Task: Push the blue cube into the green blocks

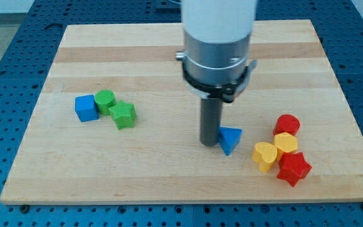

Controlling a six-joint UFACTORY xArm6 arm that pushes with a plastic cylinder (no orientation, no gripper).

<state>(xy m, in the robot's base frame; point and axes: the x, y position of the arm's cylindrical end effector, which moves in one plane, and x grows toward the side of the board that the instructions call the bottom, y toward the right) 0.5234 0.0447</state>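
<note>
The blue cube (86,108) sits at the view's left, touching the left side of a green cylinder (104,101). A green star-shaped block (124,115) lies just right of and below the cylinder, touching it. My tip (209,144) is near the board's middle, far to the right of these blocks. It rests against the left side of a blue triangular block (229,139).
At the view's right lies a cluster: a red cylinder (287,125), a yellow hexagonal block (286,144), a yellow heart-shaped block (265,156) and a red star-shaped block (293,169). The wooden board (169,57) sits on a blue perforated table.
</note>
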